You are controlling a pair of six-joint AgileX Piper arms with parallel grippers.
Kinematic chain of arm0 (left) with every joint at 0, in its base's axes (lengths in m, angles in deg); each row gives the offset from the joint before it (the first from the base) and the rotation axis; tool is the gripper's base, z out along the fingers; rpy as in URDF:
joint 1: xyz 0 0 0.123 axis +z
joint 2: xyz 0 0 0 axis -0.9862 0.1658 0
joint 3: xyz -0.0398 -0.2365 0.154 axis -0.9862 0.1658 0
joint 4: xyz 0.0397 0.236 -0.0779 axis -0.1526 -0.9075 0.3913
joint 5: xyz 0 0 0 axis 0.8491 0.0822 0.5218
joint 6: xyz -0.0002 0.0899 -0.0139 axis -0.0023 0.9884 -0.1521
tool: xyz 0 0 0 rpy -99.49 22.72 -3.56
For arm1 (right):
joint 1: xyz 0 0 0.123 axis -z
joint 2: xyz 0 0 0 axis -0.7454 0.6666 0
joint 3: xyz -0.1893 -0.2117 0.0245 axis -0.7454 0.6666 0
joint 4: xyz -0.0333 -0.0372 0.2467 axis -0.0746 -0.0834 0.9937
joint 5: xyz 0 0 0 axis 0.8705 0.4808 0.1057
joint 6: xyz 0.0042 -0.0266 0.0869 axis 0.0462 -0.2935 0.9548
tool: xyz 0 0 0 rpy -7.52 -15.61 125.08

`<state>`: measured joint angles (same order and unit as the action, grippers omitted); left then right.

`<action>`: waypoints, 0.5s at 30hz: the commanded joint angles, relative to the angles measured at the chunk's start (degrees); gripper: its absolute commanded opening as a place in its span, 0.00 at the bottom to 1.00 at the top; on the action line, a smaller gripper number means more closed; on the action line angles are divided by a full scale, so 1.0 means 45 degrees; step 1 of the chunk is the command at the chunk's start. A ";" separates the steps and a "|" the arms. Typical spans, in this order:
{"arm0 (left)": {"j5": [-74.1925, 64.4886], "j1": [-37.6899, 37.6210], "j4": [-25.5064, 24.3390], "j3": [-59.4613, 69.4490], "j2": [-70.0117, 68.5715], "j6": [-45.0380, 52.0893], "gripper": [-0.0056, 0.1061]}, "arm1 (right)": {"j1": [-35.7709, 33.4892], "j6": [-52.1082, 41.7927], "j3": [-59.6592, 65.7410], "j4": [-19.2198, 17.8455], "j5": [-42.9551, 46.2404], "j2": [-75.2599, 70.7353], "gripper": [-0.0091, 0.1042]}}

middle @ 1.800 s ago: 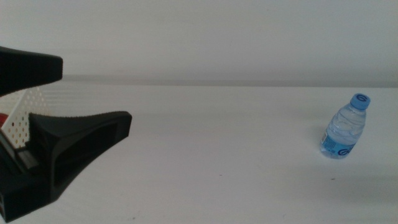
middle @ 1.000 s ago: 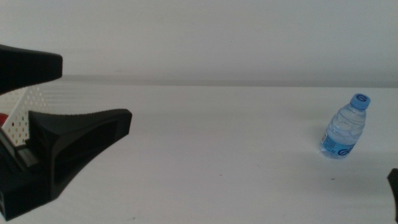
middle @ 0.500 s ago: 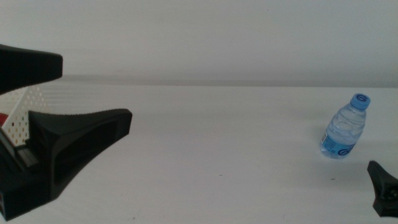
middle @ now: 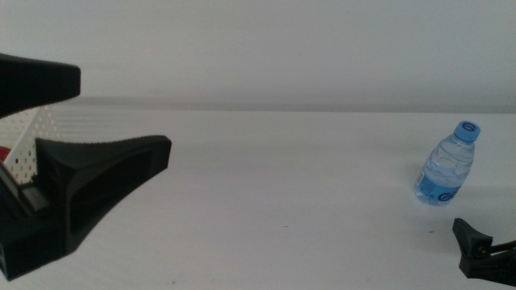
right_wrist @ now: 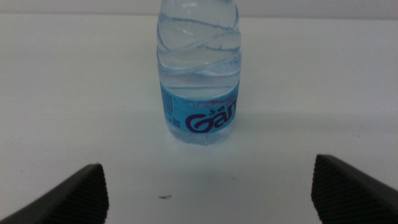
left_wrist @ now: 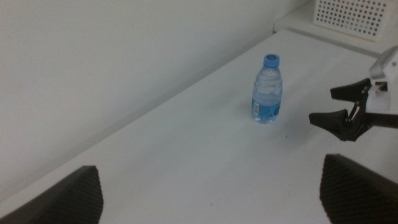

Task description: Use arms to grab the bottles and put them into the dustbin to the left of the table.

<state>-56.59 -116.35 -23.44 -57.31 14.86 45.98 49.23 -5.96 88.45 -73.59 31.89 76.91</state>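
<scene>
The clear, blue-capped water bottle (middle: 446, 171) stands upright at the table's far right, also seen in the left wrist view (left_wrist: 267, 90). My right gripper (middle: 482, 251) pokes in at the bottom right corner, just in front of the bottle. Its jaws are open and the bottle (right_wrist: 199, 81) stands centred ahead of them, untouched. My left gripper (middle: 121, 117) hangs open and empty at the far left, over the white perforated dustbin (middle: 28, 145). A bit of red (middle: 4, 155) shows inside the dustbin.
The white table (middle: 282, 193) stretches between the two arms, with a pale wall behind. The left wrist view shows my right gripper (left_wrist: 348, 115) open near the bottle and a white perforated basket (left_wrist: 354, 15) on a ledge beyond it.
My right gripper has come into the middle view from the bottom right corner and moved left, closer to the bottle. The left gripper has shifted slightly. The bottle has not moved.
</scene>
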 commanded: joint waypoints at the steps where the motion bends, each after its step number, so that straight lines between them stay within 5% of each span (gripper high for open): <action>1: 0.0326 -0.0080 0.0019 0.0064 -0.0034 -0.0070 0.89 | 0.0027 -0.0003 0.0397 -0.0105 0.1337 0.0758 0.85; 15: 0.0643 -0.0080 -0.0034 0.0064 -0.0034 -0.0042 0.89 | 0.0027 -0.1222 -0.2705 0.0090 0.2047 0.4307 0.85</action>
<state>-54.74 -116.35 -23.56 -57.31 14.86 45.98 49.23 -9.85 77.16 -73.03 40.31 95.17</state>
